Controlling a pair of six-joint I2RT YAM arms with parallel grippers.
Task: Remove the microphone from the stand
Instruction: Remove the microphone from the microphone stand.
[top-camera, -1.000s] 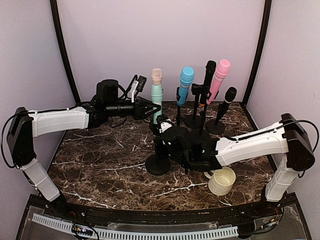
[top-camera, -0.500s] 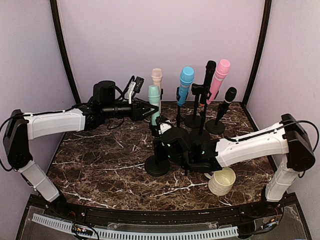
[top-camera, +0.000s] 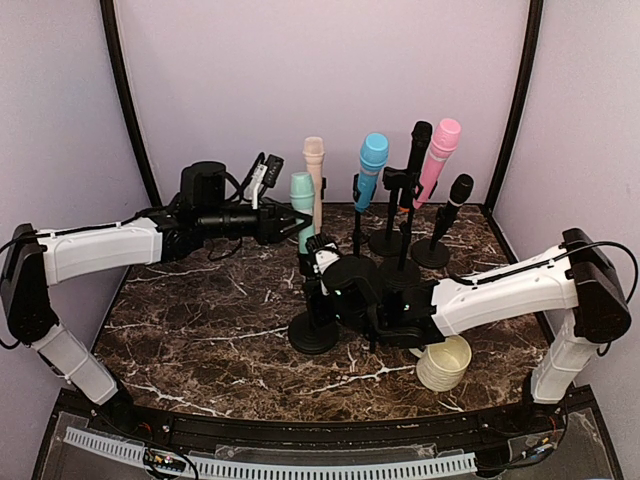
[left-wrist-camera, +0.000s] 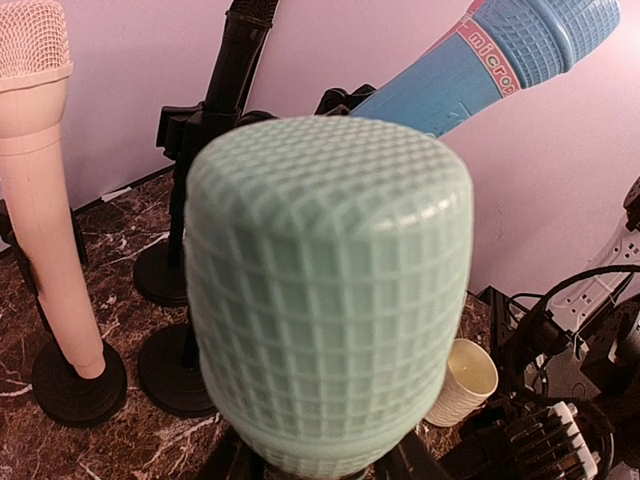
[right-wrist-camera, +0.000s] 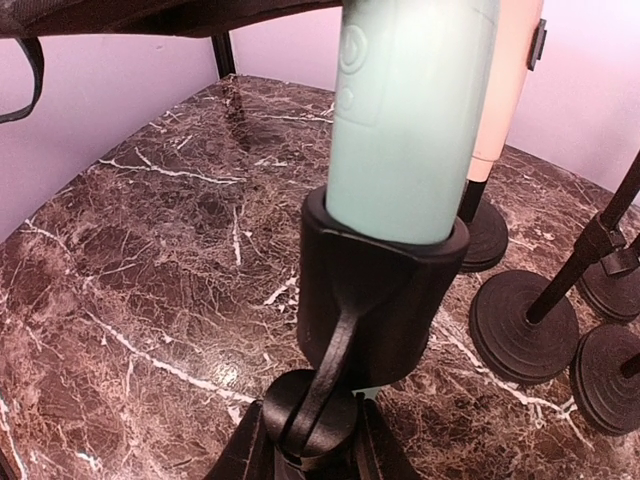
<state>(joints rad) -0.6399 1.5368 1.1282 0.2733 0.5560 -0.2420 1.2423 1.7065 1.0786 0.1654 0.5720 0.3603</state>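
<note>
With the left gripper (top-camera: 298, 225) clamped on the mic (top-camera: 302, 190) and the right gripper (top-camera: 321, 290) pinning the stand (top-camera: 313, 335), a skewed pull could jam the mic in the clip (right-wrist-camera: 385, 300) or tip the stand.

Dark marbled table (top-camera: 200, 320): black round stand bases (top-camera: 431, 254) grouped along the far edge; central stand base (top-camera: 313, 333); cream cup (top-camera: 444, 362) toward the near right corner.

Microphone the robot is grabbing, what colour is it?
The microphone is mint green; the left wrist view shows it best.

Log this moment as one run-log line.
left gripper: shut on mint microphone | right gripper: shut on stand | mint microphone seated in clip
</note>
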